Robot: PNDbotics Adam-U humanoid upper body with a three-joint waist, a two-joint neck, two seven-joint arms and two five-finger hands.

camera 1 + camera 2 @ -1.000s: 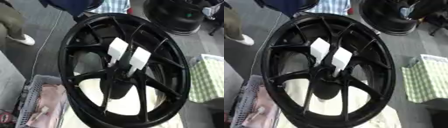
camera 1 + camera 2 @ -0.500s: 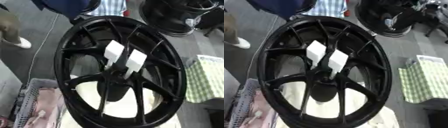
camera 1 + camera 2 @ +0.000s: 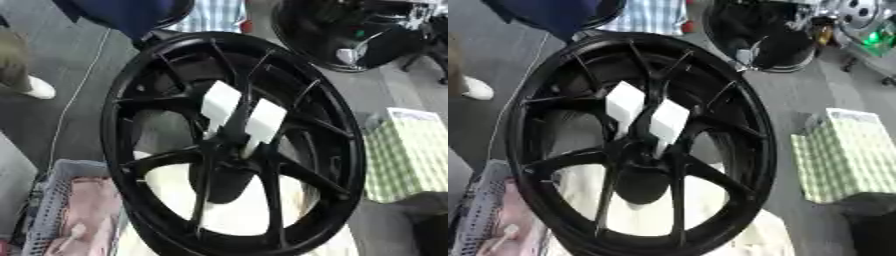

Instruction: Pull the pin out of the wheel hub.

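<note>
Large black spoked alloy wheel (image 3: 232, 145) stands tilted; two white rectangular tabs (image 3: 241, 114) project at hub. Neither hand visible, state unknown. Risk: off-axis pull jams pin, tips wheel.

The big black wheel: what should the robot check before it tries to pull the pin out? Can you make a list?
1. Wheel in view, face toward the camera: ok.
2. Hub at the centre of the spokes unobstructed: ok.
3. Pin spotted: cannot tell. Two white blocks stand out just above the hub, but no pin shape is clear.
4. Left hand ready near the hub: not ok, it shows in neither view.
5. Right hand ready: not ok, also out of view.
6. Nearby things clear of the wheel: cannot tell; a grey basket sits close to its lower left rim.
</note>
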